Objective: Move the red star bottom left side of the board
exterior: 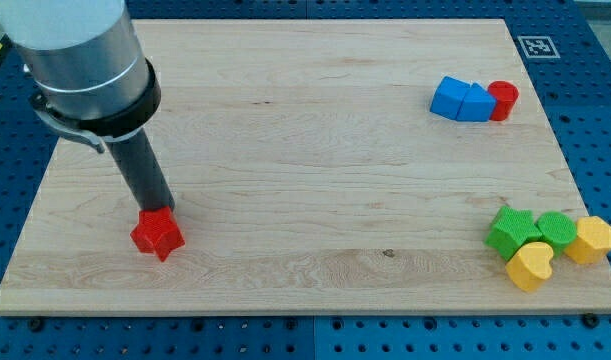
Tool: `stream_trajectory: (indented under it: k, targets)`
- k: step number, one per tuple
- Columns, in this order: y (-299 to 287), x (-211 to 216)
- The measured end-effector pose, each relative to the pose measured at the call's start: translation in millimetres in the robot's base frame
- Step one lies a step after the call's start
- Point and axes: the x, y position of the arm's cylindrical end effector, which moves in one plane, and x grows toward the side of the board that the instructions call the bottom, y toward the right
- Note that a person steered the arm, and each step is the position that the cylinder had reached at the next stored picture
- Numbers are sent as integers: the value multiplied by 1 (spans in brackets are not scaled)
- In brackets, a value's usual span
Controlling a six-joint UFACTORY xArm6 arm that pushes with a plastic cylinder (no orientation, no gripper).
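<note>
My tip (163,212) is down on the worktop (305,150) in the lower left part of the view, touching the upper edge of the red star (157,235). The rod carries no gripper, so nothing is grasped or clamped; the tip only rests against the star from the side nearer the view's top. The exact contact line is hard to see, since the dark rod and the star's top face meet there. Above the rod, the grey arm housing (80,50) runs out past the view's top left corner, so its upper part is cut off.

The red star lies flat on the worktop near the bottom left corner, a little in from both edges.

Well apart, near the view's top right, two blue blocks (460,100) sit pressed together, their shapes difficult to tell apart, with a red cylinder (503,99) touching them on the right. At the bottom right is a tight cluster: a green star (511,230), a green block (556,229) of unclear shape, a yellow heart (531,266) and a yellow block (592,240) at the worktop's right edge. A small printed marker (534,46) sits at the top right corner.
</note>
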Motion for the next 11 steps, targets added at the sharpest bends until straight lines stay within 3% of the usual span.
stream_trajectory:
  k: [3,4,6,9,11]
  targets:
    - [65,18]
    - [64,47]
    - [58,28]
    - [32,58]
    - [61,63]
